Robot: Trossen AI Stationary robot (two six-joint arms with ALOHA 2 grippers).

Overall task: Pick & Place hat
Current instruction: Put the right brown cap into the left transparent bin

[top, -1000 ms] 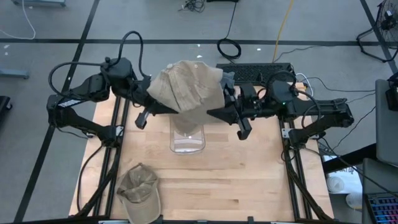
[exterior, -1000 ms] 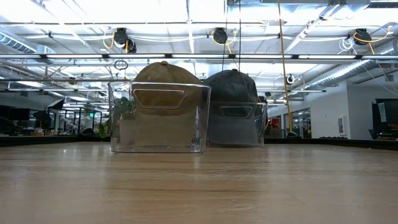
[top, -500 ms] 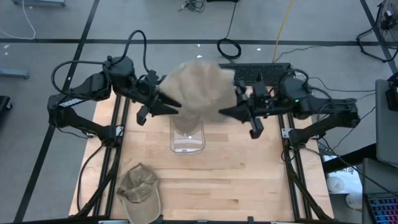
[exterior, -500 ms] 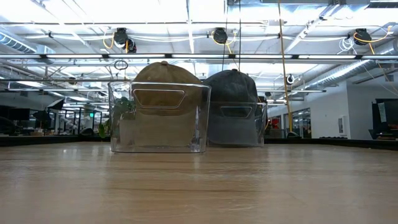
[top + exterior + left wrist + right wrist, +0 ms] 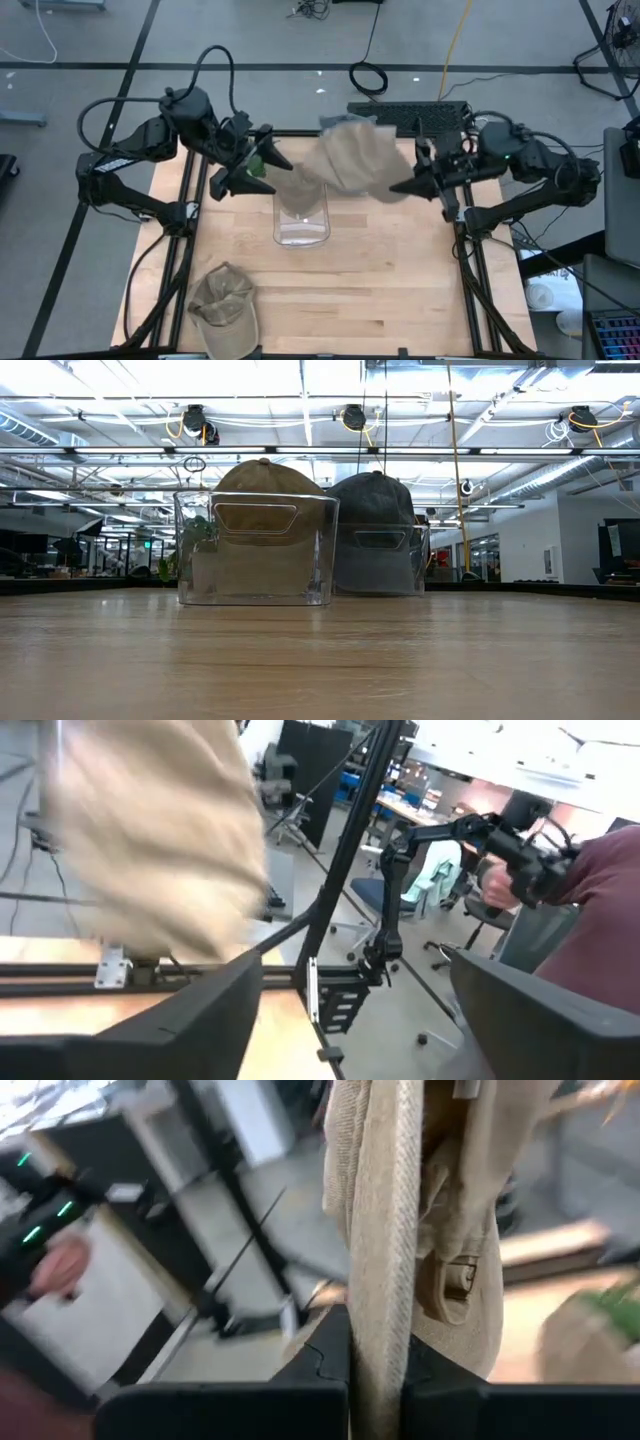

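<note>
Hat (image 5: 352, 158), tan cloth, hangs in the air above the far end of the surface (image 5: 390, 290), pinched at its edge by the right hand (image 5: 403, 186). In the right wrist view the fabric (image 5: 400, 1230) runs straight down between the two dark fingers (image 5: 330, 1350), which are closed narrow on it, so the grip looks secure. From the right hand the bulk of the hat lies outward, toward the left arm, and slightly above the fingertips; its long axis runs roughly across the surface, from hand to hand. Left hand (image 5: 275, 163) sits just beside the hat's other edge; its fingers (image 5: 190, 1020) stand wide apart with nothing between them, the hat a pale blur (image 5: 150, 830) ahead of and beyond them. So only the right arm carries the load, and it is the one for any placing. Clear bin (image 5: 300, 215) stands on the surface below the hat and between the two hands, nearer the left one; judged from here, the right hand must travel toward the left arm and downward to bring the hat over the bin. A second, olive cap (image 5: 224, 300) lies well apart at the near edge, nearer the left arm, untouched. Low view shows two clear bins (image 5: 256, 550) with caps in them; neither hand appears there.
</note>
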